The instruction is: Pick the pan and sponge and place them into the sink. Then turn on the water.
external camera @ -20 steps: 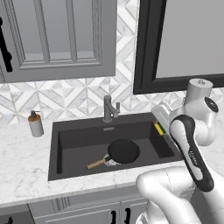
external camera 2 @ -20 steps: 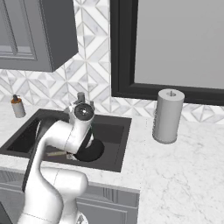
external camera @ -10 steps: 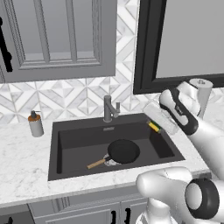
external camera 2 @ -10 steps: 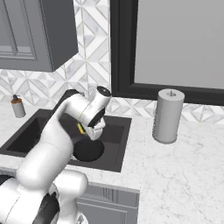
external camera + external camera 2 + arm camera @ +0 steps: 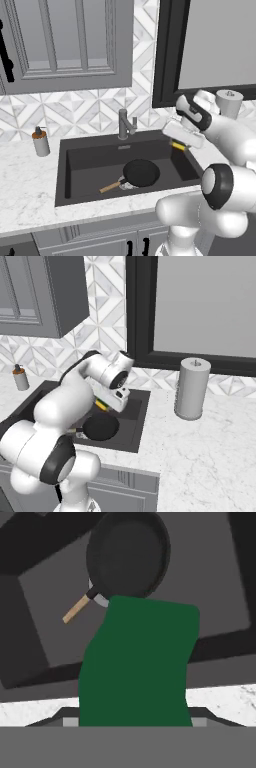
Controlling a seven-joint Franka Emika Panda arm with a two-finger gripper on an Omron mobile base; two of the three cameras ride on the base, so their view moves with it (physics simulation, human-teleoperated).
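My gripper [image 5: 180, 142] hangs over the right end of the sink [image 5: 90, 160], shut on the sponge [image 5: 178, 145], whose yellow underside peeks out below the white hand. In the right base view the gripper [image 5: 107, 404] holds the sponge [image 5: 101, 405] above the basin [image 5: 134, 415]. The hand view looks down past the sponge's green face [image 5: 137, 662], with the fingertips showing on either side. The black pan [image 5: 141, 172] lies flat on the sink floor with its wooden handle pointing left-front; it also shows as the pan [image 5: 100, 426] and the pan [image 5: 127, 554]. No water runs from the faucet [image 5: 125, 125].
A grey soap dispenser [image 5: 40, 141] stands on the marble counter left of the sink. A paper towel roll [image 5: 192, 388] stands on the counter to the right. Cabinets hang above, and a dark-framed window sits behind the sink.
The arm has swung and refolded, its elbow dropping toward the base. The sponge stays gripped and has shifted only slightly, near the sink's right rim. The pan has not moved.
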